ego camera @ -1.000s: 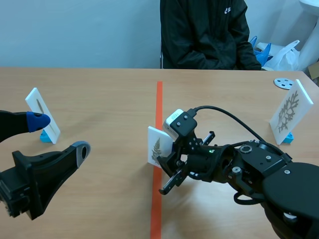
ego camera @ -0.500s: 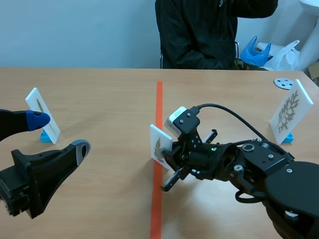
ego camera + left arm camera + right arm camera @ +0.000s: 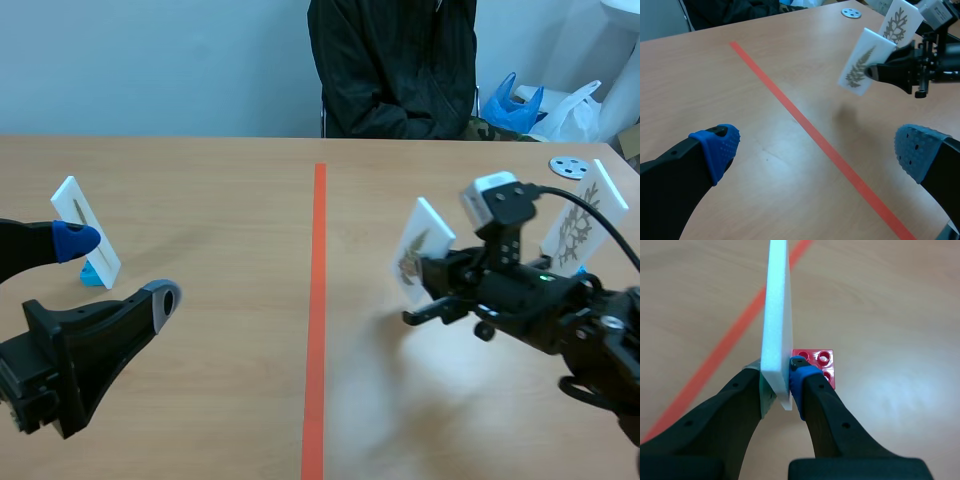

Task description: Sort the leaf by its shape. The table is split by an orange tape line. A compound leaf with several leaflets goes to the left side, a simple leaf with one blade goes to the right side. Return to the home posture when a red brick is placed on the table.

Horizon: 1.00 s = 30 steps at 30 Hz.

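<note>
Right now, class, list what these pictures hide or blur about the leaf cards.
Right wrist view: held card is edge-on; leaf unseen.
Scene view: left card steeply angled, partly behind a pad of the left gripper; leaf shape unclear.
Right wrist view: red studded piece half hidden by a finger of the right gripper; whether it joins the card, cannot tell.

No text, brand, number or sign legible in any view. White card (image 3: 867,62), right of the orange tape line (image 3: 805,123), carries only a leaf print.

A lab-like test room: tape-marked wooden table (image 3: 200,190), bare pale wall (image 3: 150,60), a person (image 3: 395,70) seated across.
</note>
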### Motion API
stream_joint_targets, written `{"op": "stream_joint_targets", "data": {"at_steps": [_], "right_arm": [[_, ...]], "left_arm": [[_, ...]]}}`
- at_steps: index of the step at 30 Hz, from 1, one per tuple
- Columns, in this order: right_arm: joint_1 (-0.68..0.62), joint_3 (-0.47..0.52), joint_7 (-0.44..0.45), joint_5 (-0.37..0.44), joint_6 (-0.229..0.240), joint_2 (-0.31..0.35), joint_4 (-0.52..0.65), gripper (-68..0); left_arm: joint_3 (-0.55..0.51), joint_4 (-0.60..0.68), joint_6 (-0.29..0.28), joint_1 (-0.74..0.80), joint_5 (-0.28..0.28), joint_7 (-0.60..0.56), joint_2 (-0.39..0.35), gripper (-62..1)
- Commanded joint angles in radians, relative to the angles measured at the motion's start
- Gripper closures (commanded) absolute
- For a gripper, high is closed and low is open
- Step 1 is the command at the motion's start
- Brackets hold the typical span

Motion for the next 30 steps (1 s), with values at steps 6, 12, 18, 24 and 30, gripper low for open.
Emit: {"op": "stream_joint_targets", "data": {"at_steps": [6, 12, 18, 24, 30], "right_arm": [[-0.007, 0.193, -0.01, 0.015, -0.006, 0.014, 0.005, -1.5], [-0.006, 0.222, -0.007, 0.015, -0.086, 0.027, -0.003, -1.5], [0.007, 0.222, 0.027, 0.022, -0.175, 0.027, -0.064, -1.5], [0.057, 0.222, 0.075, 0.021, -0.232, 0.027, -0.183, -1.5], [0.086, 0.222, 0.092, -0.009, -0.261, 0.027, -0.237, -1.5]], "left_arm": [[-0.005, 0.004, 0.001, -0.006, -0.01, -0.02, -0.005, -62.3], [-0.005, 0.004, 0.001, -0.006, -0.01, -0.024, -0.005, -62.3], [-0.005, 0.004, 0.001, -0.006, -0.01, -0.024, -0.005, -62.3], [-0.005, 0.004, 0.001, -0.006, -0.01, -0.024, -0.005, -62.3], [-0.005, 0.004, 0.001, -0.006, -0.01, -0.024, -0.005, -62.3]]}}
